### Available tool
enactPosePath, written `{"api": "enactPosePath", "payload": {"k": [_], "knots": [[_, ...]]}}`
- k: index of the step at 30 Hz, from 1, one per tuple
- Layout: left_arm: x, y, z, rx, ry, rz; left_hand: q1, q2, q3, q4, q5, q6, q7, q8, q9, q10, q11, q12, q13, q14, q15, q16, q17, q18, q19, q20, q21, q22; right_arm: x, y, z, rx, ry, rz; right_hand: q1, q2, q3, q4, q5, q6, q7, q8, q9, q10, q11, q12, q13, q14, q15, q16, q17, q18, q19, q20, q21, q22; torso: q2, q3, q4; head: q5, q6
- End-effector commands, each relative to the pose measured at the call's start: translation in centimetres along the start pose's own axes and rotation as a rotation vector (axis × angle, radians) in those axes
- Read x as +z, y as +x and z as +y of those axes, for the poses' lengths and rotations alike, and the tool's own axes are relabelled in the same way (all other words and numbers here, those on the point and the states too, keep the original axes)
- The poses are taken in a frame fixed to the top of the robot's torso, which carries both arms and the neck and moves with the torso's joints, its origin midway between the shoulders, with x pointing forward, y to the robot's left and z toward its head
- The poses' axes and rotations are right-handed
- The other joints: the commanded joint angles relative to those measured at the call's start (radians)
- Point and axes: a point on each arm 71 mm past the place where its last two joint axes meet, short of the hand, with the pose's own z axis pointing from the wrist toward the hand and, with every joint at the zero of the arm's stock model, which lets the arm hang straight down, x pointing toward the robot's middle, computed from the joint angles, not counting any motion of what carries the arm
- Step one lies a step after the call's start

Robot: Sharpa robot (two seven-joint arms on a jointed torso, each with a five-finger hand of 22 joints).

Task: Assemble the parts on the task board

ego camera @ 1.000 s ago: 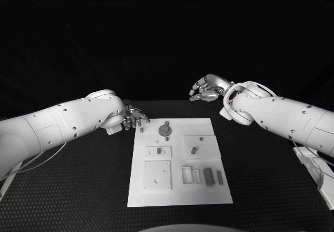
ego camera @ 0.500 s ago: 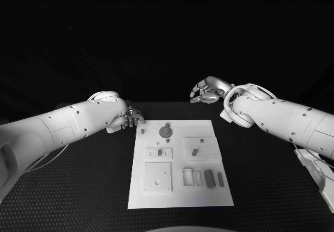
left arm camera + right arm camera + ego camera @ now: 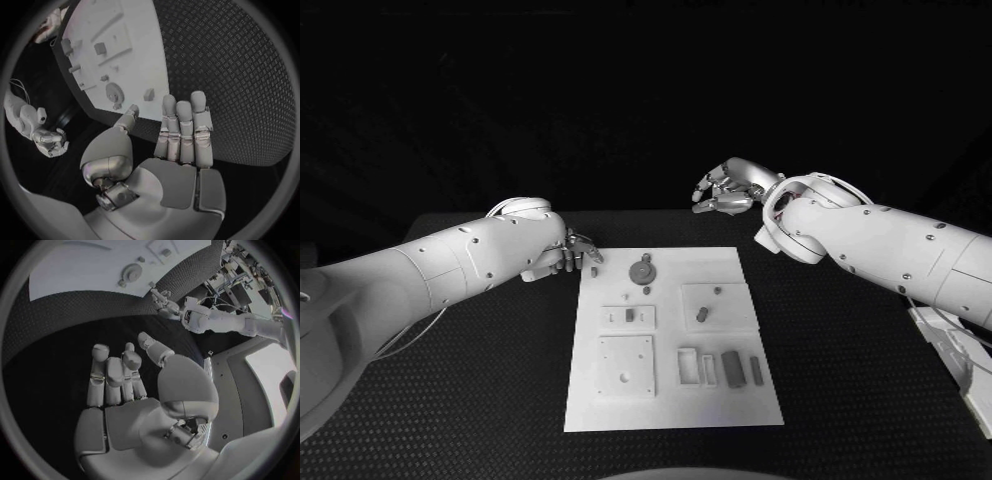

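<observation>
A: Head view first. Saw the task board (image 3: pixel 672 340) flat in the middle of the black table (image 3: pixel 459 390), long side running away from the robot. Noted grey parts (image 3: pixel 731 367) in a row near its close right corner, a round disc part (image 3: pixel 643 270) near the far edge, a small peg (image 3: pixel 594 270) at the far left edge.

B: Hands?

A: Found the left hand (image 3: pixel 574 252) just off the board's far left corner, fingers pointing toward it, holding nothing. Found the right hand (image 3: pixel 728 190) raised beyond the far right corner, well apart from the board, fingers curled in, nothing in them.

B: Left wrist view?

A: Showed left hand (image 3: pixel 172 155) empty, fingers straight and side by side, thumb apart. Saw board (image 3: pixel 119 30) beyond the fingertips, small peg nearest.

B: Right wrist view?

A: Showed right hand (image 3: pixel 134 395) empty, fingers bent a little, close together, thumb apart. Caught board (image 3: pixel 81 270) far off past the table mat.
</observation>
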Motion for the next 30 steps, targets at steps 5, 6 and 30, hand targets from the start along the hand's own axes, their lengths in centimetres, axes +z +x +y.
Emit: {"api": "enactPosePath", "payload": {"k": [5,6,30], "knots": [[0.1,0.3,-0.3,0.023,0.024,0.013,-0.011,0.001,0.002,0.01,-0.005,0.006,0.0,0.008,-0.001,-0.006,0.001,0.007,-0.001,-0.007,0.001,0.006,-0.001,0.024,0.001,0.0,-0.005,0.002,0.0,0.0,0.1,0.002,-0.009,-0.001,-0.011,-0.002,0.0,0.006,0.002,-0.001,0.006,-0.005,0.002,-0.008,-0.001,-0.005,0.001,-0.009,0.0,-0.004,0.0,0.011,0.004,-0.002,-0.004,0.014,0.001,0.0016,0.0017,-0.004,-0.006],[0.1,0.3,-0.3,0.02,0.025,0.012,-0.012,0.002,0.002,0.011,-0.005,0.006,0.0,0.008,-0.001,-0.006,0.001,0.007,-0.001,-0.007,0.001,0.006,-0.002,0.024,0.001,0.0,-0.005,0.002,0.0,0.0,0.1,0.002,-0.01,0.0,-0.011,-0.002,0.0,0.006,0.002,-0.001,0.006,-0.005,0.002,-0.008,-0.001,-0.005,0.001,-0.009,0.0,-0.004,0.0,0.011,0.004,-0.002,-0.004,0.014,0.001,0.0014,0.0026,-0.005,-0.008],[-0.1,0.9,-1.3,0.035,0.067,0.055,0.107,0.054,0.075,-0.038,0.041,0.037,-0.009,0.032,-0.004,0.0,-0.007,0.029,0.002,-0.001,0.0,0.029,-0.008,0.021,0.016,0.0,0.005,0.03,0.1,0.1,0.3,0.003,-0.012,0.003,-0.01,-0.002,0.001,0.006,0.002,-0.001,0.006,-0.005,0.004,-0.009,-0.001,-0.005,0.002,-0.009,0.001,-0.003,0.0,0.011,0.004,-0.002,-0.004,0.014,-0.003,0.0018,0.0024,-0.003,-0.018]]}}
